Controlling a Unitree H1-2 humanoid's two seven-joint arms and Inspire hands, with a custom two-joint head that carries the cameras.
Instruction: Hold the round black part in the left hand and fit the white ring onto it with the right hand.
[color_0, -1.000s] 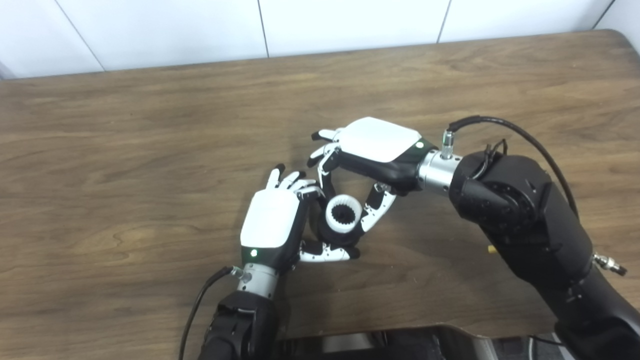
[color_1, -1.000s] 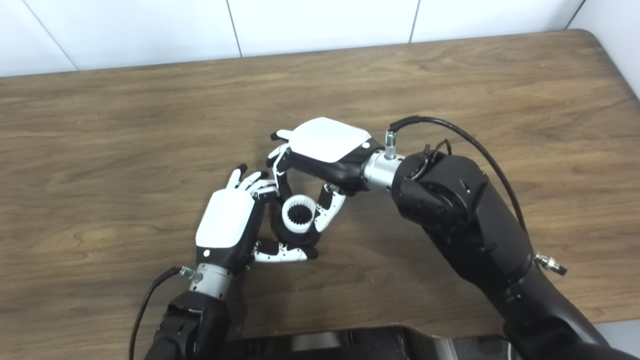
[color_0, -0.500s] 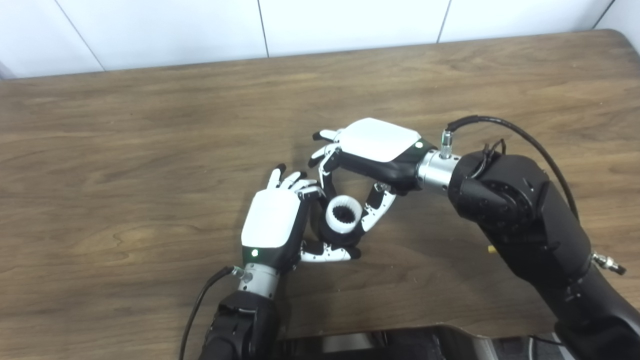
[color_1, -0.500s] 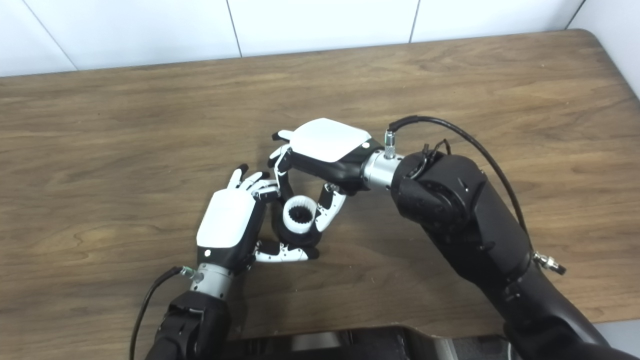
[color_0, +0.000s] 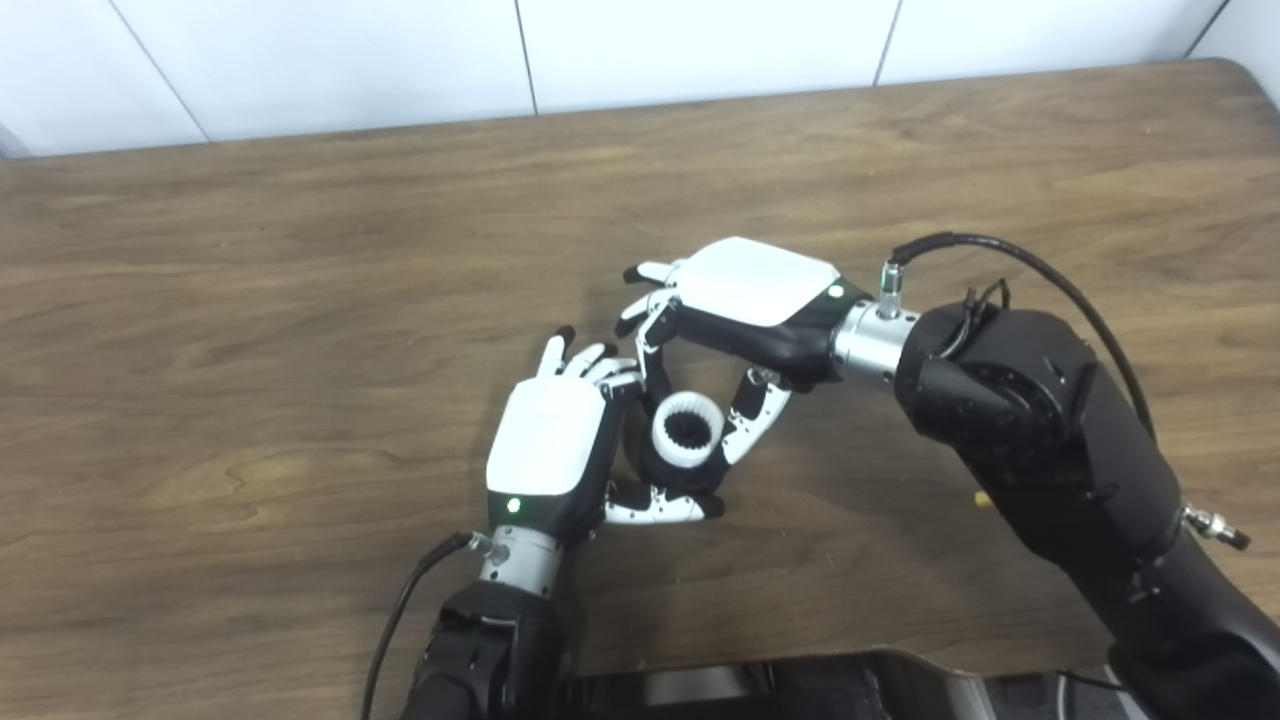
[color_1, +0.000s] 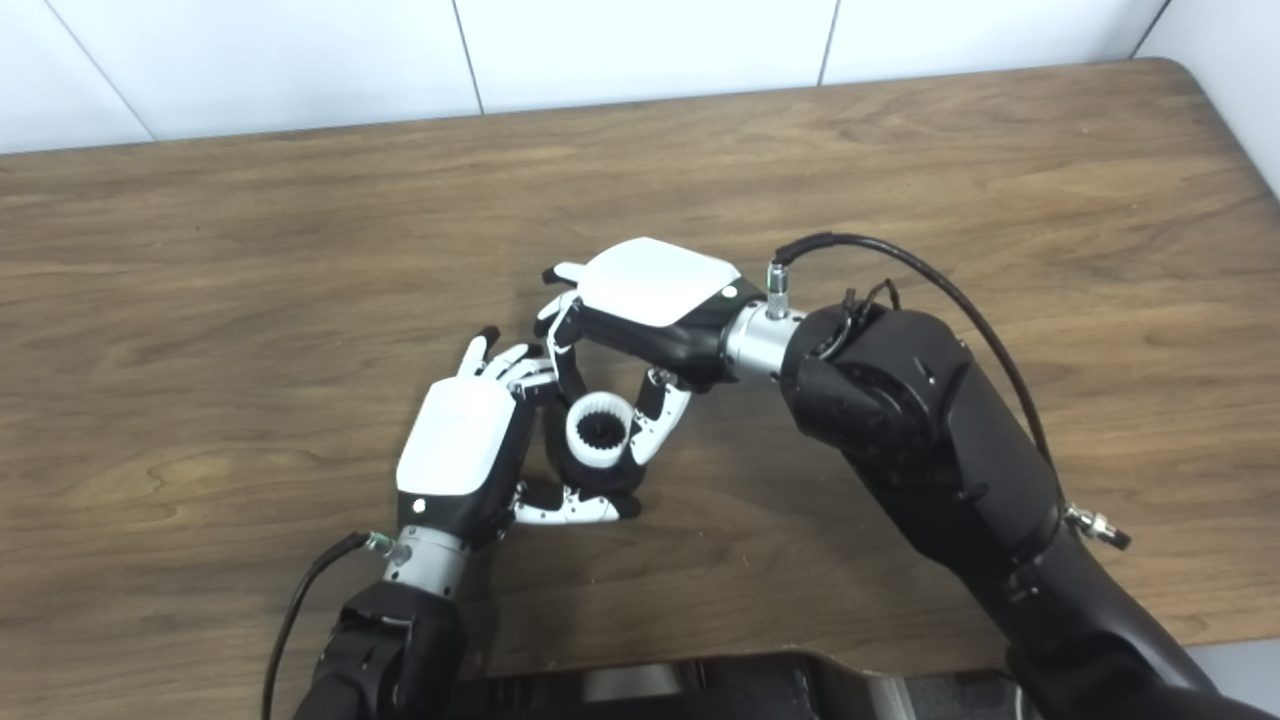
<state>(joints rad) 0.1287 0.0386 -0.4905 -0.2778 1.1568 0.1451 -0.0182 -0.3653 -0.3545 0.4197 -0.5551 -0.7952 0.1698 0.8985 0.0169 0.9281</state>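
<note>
Since a second ago almost nothing has moved; the left hand (color_0: 550, 450) has crept slightly up-right. It cups the round black plastic part (color_0: 672, 472) just above the brown wooden desk (color_0: 250, 300). The toothed white plastic ring (color_0: 687, 429) sits on top, pinched by the right hand (color_0: 745, 310), arched palm-down. Pressing evenly, straight down, should seat it.

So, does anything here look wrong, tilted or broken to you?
Nothing stands out. The white ring sits level on the round black part, which the left hand holds. The right hand has its fingers around the ring. The table shows no spill or damage.
</note>
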